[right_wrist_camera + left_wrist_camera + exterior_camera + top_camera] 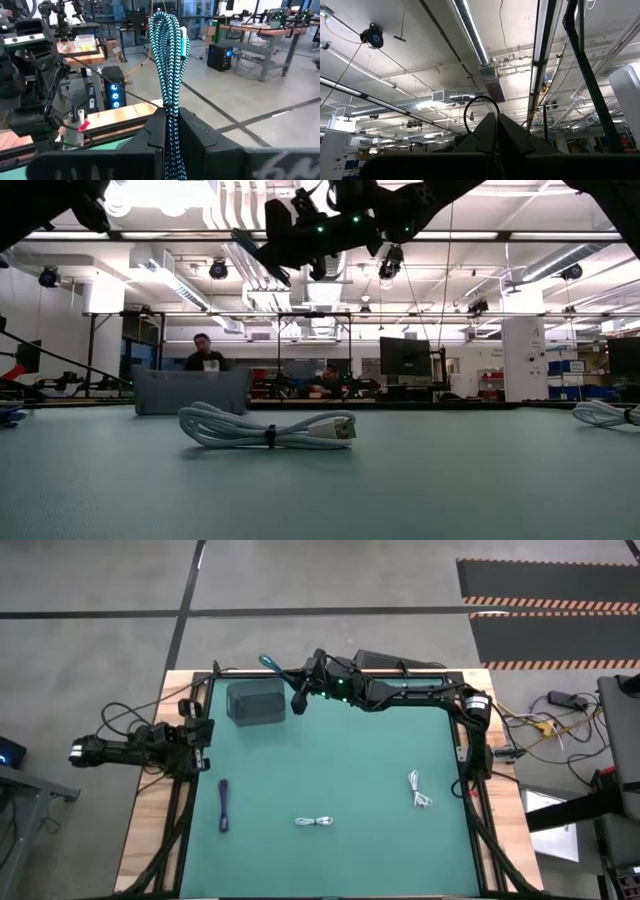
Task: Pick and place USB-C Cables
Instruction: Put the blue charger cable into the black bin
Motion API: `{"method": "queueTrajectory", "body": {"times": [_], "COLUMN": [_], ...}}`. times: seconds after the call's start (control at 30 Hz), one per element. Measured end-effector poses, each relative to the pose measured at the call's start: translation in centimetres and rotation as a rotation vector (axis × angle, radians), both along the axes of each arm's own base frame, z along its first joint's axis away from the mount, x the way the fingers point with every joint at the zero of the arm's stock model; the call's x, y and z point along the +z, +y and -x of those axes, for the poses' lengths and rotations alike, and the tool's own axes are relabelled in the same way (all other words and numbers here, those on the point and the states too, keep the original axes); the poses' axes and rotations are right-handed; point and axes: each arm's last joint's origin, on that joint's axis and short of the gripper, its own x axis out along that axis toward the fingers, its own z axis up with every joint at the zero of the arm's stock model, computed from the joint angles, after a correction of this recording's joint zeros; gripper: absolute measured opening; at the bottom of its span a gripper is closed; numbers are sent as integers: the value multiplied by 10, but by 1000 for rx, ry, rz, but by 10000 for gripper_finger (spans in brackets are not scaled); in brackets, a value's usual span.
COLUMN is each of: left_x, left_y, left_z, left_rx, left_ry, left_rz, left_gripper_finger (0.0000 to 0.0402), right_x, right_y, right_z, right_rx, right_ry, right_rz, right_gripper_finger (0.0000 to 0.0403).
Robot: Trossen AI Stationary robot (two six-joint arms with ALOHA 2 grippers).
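Note:
My right gripper (172, 114) is up over the table's far edge, just beyond the dark grey box (255, 702), and is shut on a teal-and-black braided cable bundle (169, 55), which also shows in the high view (268, 662). On the green mat lie a dark slim cable (223, 806) near the left, a white looped cable (315, 822) in the near middle, also seen in the low view (268, 428), and a second white one (420, 790) at the right. My left gripper (495, 125) is shut and empty, parked by the table's left edge and pointing up at the ceiling. My right gripper pinches the folded braided bundle between its two fingers (158, 131). The strands (170, 102) run along the fingers, and most of the bundle sticks out past the fingertips. The fingers are roughly level, pointing toward the table's far left. The bundle is lifted clear of the table.
The grey box's wall (190, 390) stands near the far left of the mat. Wooden table borders and black frame rails (195, 790) run along both sides. People sit in the room beyond (205, 352). Open mat lies between the cables.

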Motion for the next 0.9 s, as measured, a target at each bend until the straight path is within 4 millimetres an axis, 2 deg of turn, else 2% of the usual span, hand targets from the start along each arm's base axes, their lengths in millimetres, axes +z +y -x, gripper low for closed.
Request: {"method": "queueTrajectory", "body": {"times": [0.9], "left_x": [1], "left_y": [2], "left_z": [2], "left_rx": [67], "left_ry": [-15], "left_rz": [44], "left_gripper_finger": [1], "right_x": [11], "right_y": [1], "right_z": [-3], "right_rx": [59], "right_ry": [-142], "right_rz": [54], "right_gripper_finger": [22]}}
